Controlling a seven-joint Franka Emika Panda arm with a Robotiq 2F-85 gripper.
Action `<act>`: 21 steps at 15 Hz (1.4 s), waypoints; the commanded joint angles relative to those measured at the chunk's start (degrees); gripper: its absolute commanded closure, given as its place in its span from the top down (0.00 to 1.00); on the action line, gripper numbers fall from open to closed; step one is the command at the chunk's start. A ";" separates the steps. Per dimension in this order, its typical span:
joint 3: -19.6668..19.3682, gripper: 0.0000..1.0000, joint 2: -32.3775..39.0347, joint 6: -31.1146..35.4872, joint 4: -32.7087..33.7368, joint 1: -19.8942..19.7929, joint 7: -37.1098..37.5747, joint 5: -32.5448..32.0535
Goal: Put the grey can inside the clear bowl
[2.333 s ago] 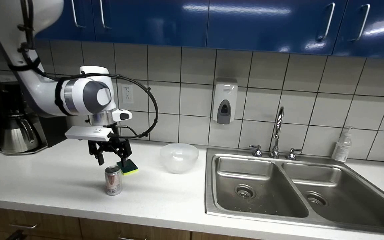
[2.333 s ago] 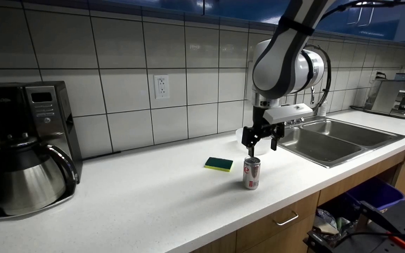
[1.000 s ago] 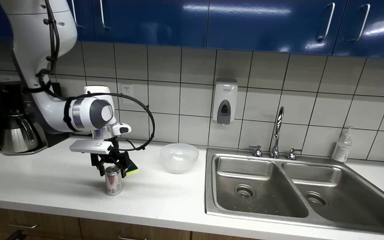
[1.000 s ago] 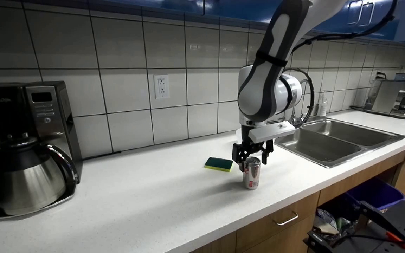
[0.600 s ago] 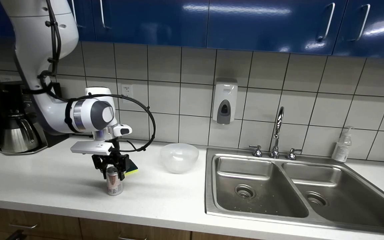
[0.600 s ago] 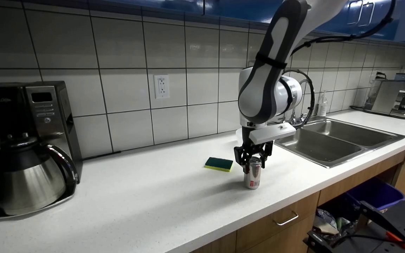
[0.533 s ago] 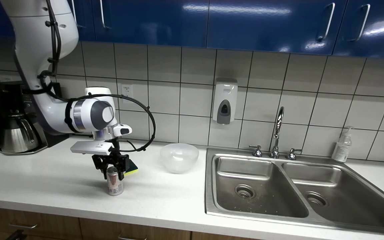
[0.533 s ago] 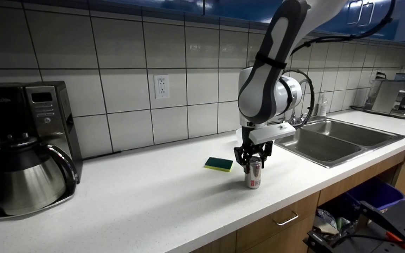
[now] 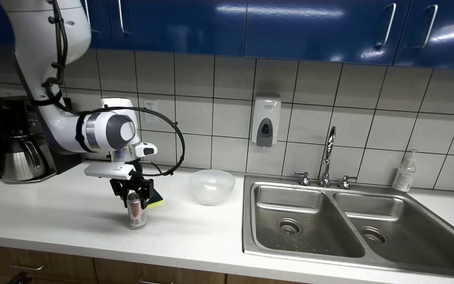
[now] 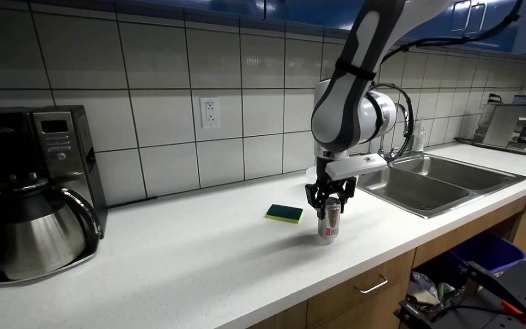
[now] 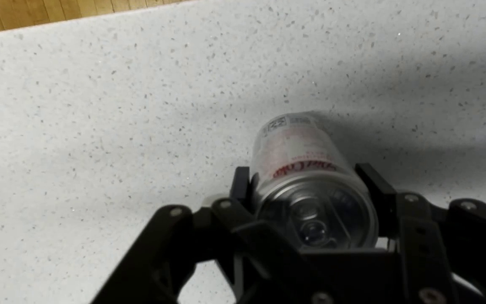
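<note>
The grey can [image 9: 137, 216] is upright or very slightly tilted, gripped near its top by my gripper [image 9: 135, 204]. In the wrist view the can [image 11: 302, 147] shows its lid and red lettering between the two black fingers [image 11: 241, 183], one against each side. Its base is blurred in an exterior view [image 10: 328, 238], at or barely above the counter. The clear bowl [image 9: 212, 188] stands on the counter to the right of the can, nearer the tiled wall, apart from it. Elsewhere, the arm mostly hides the bowl [image 10: 311, 175].
A green and yellow sponge [image 10: 284, 213] lies close behind the can. Past the bowl is the steel double sink [image 9: 248, 221] with its faucet [image 9: 329, 154]. A coffee maker with a steel carafe [image 10: 39, 233] stands at the counter's other end. The counter's front edge [image 9: 172, 254] runs near the can.
My gripper came down over the can, shut on its sides, and has since risen a little. The can has moved up slightly with it. The bowl and sponge have stayed put.
</note>
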 commanded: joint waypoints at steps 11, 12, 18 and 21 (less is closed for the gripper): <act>-1.34 0.39 -21.57 -10.78 -3.05 -10.10 -9.91 2.55; -1.68 0.39 -21.08 -10.59 -2.25 -10.61 -10.20 2.50; -3.65 0.39 -15.55 -8.98 3.68 -13.08 -10.42 2.26; -4.63 0.39 -11.00 -9.27 8.34 -13.99 -9.94 2.69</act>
